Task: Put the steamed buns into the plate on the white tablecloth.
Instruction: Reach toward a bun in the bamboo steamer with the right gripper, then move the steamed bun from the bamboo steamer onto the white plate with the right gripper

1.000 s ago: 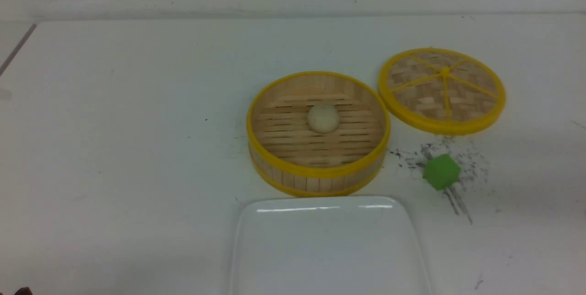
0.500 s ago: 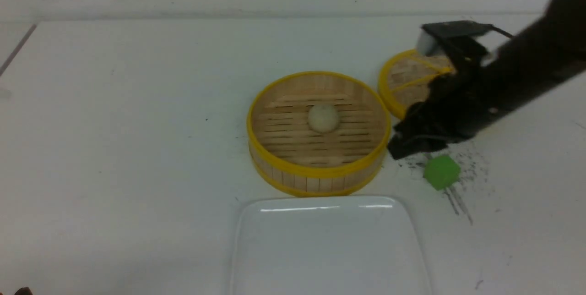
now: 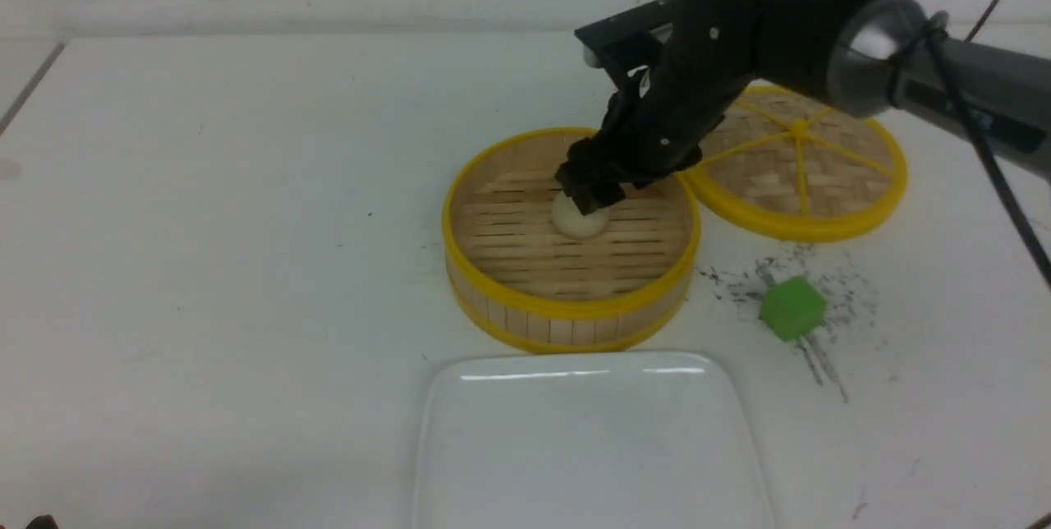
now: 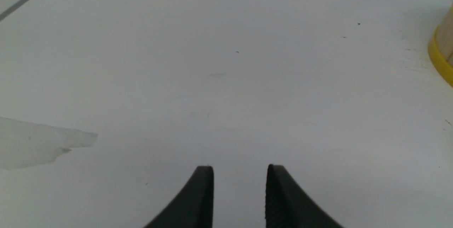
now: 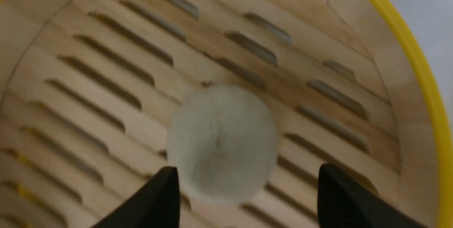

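One cream steamed bun (image 3: 581, 222) sits in the middle of the round bamboo steamer basket (image 3: 566, 311). My right gripper (image 3: 588, 195) hangs just over it, reaching in from the right. In the right wrist view the bun (image 5: 223, 143) lies between the tips of the right gripper (image 5: 248, 167), which is open wide with a gap on the right side only. The glossy white plate (image 3: 509, 447) rests on the white tablecloth (image 3: 205, 266) just in front of the basket, and nothing is on it. My left gripper (image 4: 240, 166) is open over bare cloth, holding nothing.
The woven yellow-rimmed lid (image 3: 800, 176) lies flat to the right of the basket, partly behind my right arm. A green cube (image 3: 791, 308) sits on scuff marks in front of the lid. The basket's edge (image 4: 440, 58) shows in the left wrist view.
My right arm came in from the right, swept past the lid and cube, and now stands over the bun. Its jaws have spread wide. Nothing else moved.
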